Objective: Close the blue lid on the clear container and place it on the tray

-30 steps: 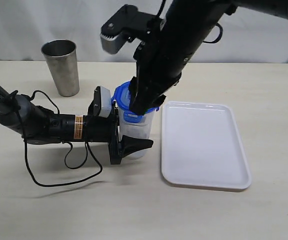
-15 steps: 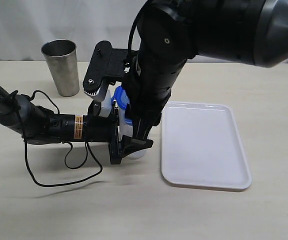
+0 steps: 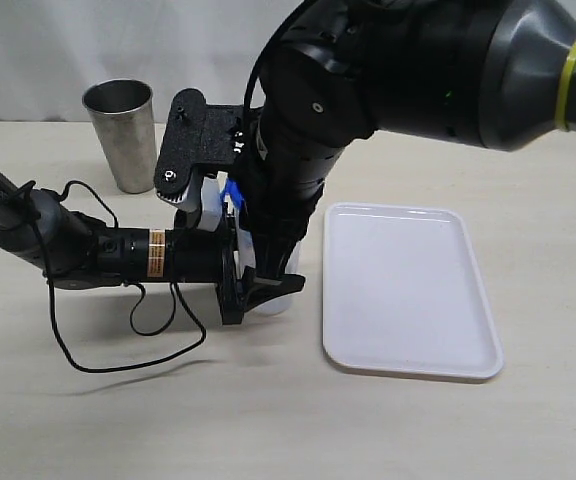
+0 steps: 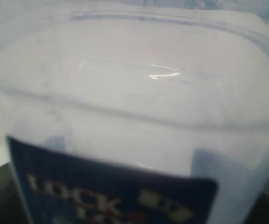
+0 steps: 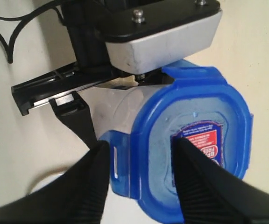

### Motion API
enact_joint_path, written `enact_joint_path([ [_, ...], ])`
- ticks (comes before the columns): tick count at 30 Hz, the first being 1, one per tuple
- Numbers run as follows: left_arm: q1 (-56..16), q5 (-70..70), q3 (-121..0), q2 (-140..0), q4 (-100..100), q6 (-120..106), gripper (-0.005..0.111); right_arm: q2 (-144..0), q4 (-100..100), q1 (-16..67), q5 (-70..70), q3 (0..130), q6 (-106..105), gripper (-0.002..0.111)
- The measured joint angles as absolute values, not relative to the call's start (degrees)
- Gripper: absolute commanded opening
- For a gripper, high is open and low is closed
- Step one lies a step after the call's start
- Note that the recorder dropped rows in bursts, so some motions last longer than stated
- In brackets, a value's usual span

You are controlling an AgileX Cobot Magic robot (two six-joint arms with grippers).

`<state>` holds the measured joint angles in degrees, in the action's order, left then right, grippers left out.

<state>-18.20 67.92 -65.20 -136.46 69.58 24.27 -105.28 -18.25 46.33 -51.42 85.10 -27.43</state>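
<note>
Upright clear container (image 4: pixel 134 116) clamped in left gripper (image 3: pixel 268 285), blue lid (image 5: pixel 190 140) on top, right gripper (image 5: pixel 140 144) directly above, jaws apart astride one lid edge, contact unclear, tray (image 3: pixel 408 290) just beyond left fingertips

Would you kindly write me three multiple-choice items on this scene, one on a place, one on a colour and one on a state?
1. The steel cup stands: A upright; B on its side; C upside down.
2. The tray is: A blue; B grey; C white.
3. The blue lid sits: A on the tray; B on the clear container; C in the steel cup.
Answers: 1 A, its open mouth faces up. 2 C, its whole surface is white. 3 B, the right wrist view shows it capping the clear container.
</note>
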Motion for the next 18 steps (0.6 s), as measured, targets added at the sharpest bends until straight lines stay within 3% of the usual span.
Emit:
enact_joint_path([
  [18,-17.98,66.82,-65.58,-136.58,67.13,24.41,0.0,-107.16,-24.65,46.98,-46.4,82.09,-29.51,0.035],
])
